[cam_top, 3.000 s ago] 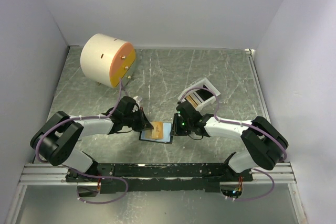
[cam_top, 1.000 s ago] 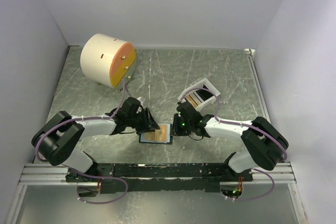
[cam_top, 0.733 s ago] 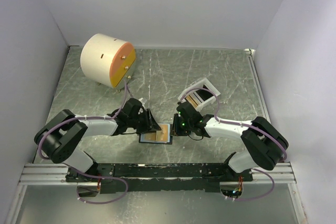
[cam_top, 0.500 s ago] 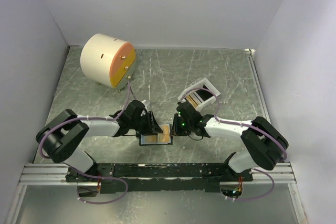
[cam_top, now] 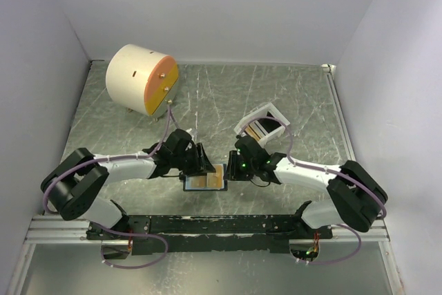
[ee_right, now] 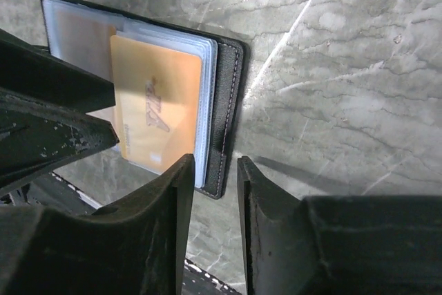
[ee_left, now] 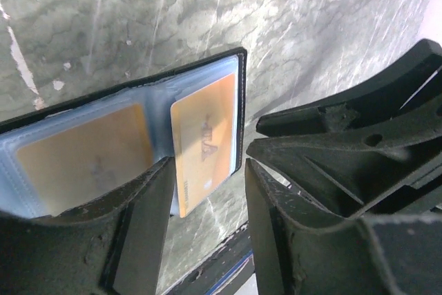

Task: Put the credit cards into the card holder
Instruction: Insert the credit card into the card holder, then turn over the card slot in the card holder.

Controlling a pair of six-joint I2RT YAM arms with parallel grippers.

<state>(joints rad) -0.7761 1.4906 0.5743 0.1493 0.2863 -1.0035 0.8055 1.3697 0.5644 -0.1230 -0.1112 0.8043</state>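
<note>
Surroundings: a big cream cylinder with an orange face (cam_top: pixel 141 79) is standing at the far left of the grey-green marbled table (cam_top: pixel 290 94). A white open-topped tray (cam_top: pixel 262 124) is sitting just behind the right arm.
Obstruction: both grippers are crowding the holder from either side, hiding parts of its rim from above.
Location: the black folding card holder (ee_right: pixel 226 94) is lying open and flat at the near middle of the table.
Holder: clear sleeves are showing inside a stitched black border.
Cards: one orange-tan plastic credit card (ee_right: pixel 155 112) is lying on the sleeves, within the holder's edges. A second orange card (ee_left: pixel 90 160) is sitting under a sleeve.
Left gripper (ee_left: pixel 207 164): its jaws are standing spread, one finger either side of the card. Contact cannot be told.
Right gripper (ee_right: pixel 214 160): its jaws are standing a narrow gap apart over the holder's corner.
Writing: a dark printed mark is showing on the card face, too blurred to read.
</note>
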